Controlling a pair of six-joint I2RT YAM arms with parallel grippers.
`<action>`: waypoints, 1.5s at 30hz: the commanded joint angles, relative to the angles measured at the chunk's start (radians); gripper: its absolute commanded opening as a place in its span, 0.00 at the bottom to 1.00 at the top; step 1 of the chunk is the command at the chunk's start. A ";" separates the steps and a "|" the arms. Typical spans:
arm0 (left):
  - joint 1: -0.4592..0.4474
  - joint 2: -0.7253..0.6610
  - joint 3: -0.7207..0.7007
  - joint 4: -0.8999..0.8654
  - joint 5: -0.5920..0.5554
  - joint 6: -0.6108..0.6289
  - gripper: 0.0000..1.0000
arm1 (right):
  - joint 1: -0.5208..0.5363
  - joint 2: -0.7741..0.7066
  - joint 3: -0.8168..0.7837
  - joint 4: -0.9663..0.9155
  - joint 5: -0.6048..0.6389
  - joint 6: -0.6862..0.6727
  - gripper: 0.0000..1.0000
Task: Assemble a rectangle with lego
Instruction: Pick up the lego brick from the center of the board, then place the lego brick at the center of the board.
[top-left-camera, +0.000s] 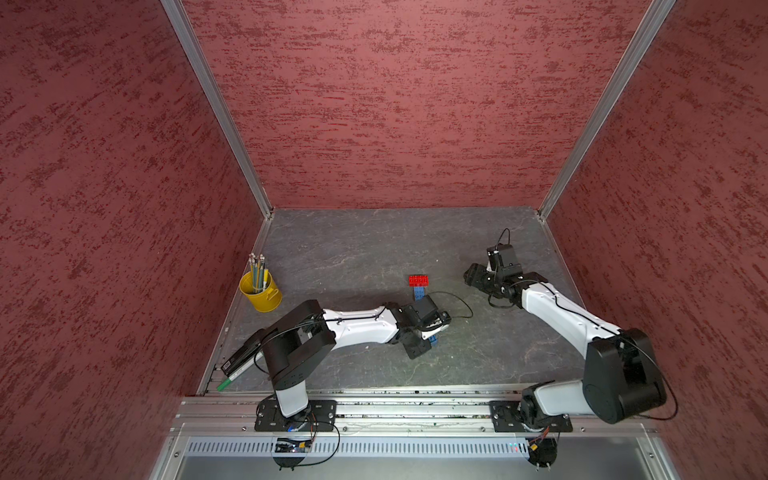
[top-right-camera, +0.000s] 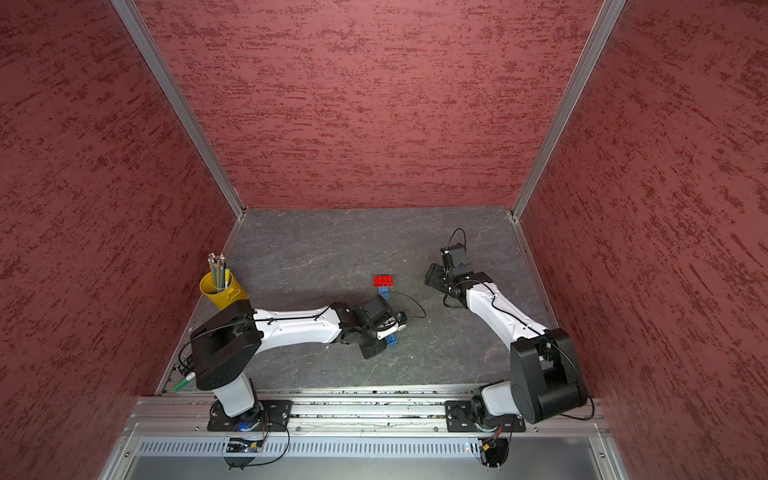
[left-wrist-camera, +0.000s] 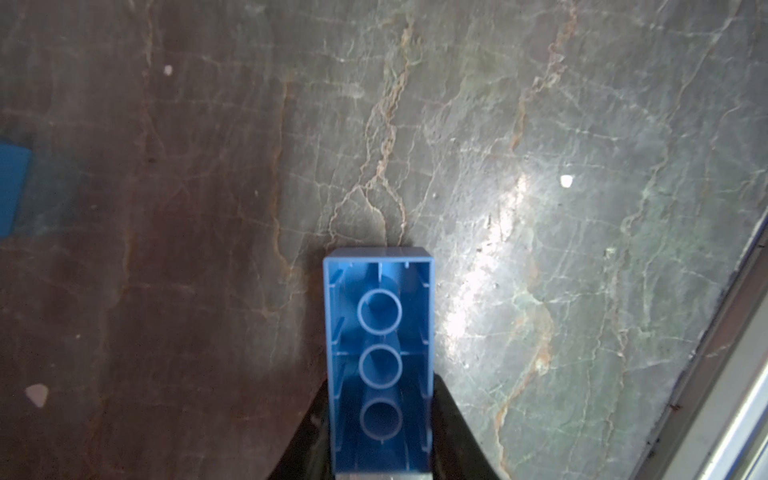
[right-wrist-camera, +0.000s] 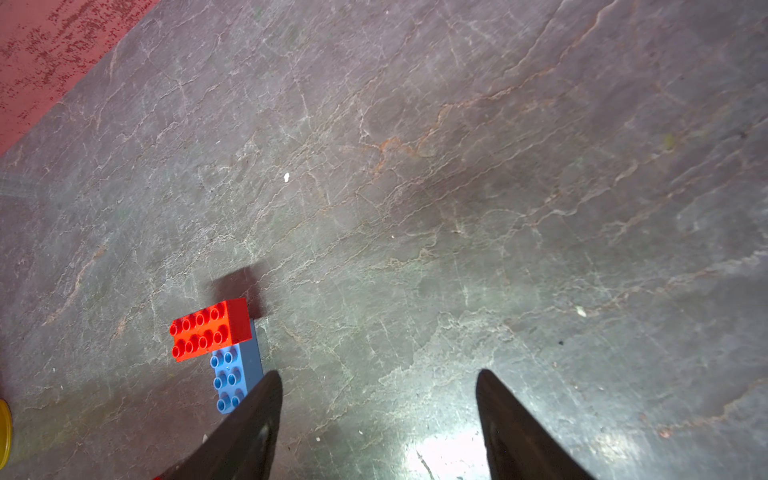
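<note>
Clamping 1 blue brick (left-wrist-camera: 378, 291) in our left gripper (left-wrist-camera: 380, 386); right gripper (right-wrist-camera: 378, 374) released, right of the red-on-blue stack (right-wrist-camera: 208, 330).

Top views overlook the tabletop (top-left-camera: 353, 249); wrist cameras face it closely.

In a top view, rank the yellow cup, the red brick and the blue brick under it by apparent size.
1. Cup, clearly largest.
2. Red brick.
3. Blue brick, partly covered by the red, so these two may match.
</note>
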 joint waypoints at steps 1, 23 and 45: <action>-0.001 -0.012 0.000 0.031 0.015 -0.009 0.27 | -0.010 -0.019 0.006 0.018 -0.011 0.004 0.72; 0.441 -0.505 -0.124 0.176 0.722 -0.363 0.28 | 0.196 -0.028 0.100 0.306 -0.125 -0.124 0.65; 0.865 -0.593 -0.311 0.742 1.047 -0.976 0.29 | 0.411 -0.007 -0.104 0.958 -0.243 -0.681 0.67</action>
